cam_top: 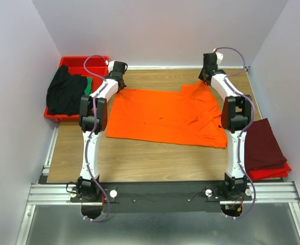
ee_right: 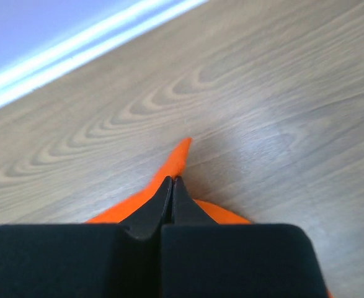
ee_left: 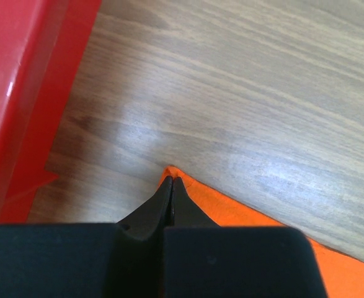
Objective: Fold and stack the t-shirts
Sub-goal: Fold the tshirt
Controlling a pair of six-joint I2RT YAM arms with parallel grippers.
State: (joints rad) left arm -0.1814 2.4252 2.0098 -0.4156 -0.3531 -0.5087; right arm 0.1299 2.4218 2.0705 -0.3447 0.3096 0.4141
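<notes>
We see the orange t-shirt (cam_top: 165, 116) spread flat across the middle of the wooden table (cam_top: 155, 158), with both arms reaching to its far edge. Our left gripper (ee_left: 172, 184) has its jaws pressed fully together on the far left corner of the shirt; in the left wrist view the orange point sits right at the fingertips, low against the wood, with the wall of the red tray (cam_top: 68, 62) close by on the left. Our right gripper (ee_right: 172, 182) is likewise pinched tight on the far right corner, and a narrow tongue of orange cloth pokes out past its tips, with the fabric drawn up in a small peak towards it.

The tray stands at the far left corner of the table. A black t-shirt (cam_top: 65, 92) lies crumpled in it and hangs over its near rim, and a bit of a green t-shirt (cam_top: 89, 86) shows just beside the black one. At the right edge of the table a folded maroon t-shirt (cam_top: 262, 143) rests on top of a red cloth (cam_top: 273, 172), well apart from the orange one
</notes>
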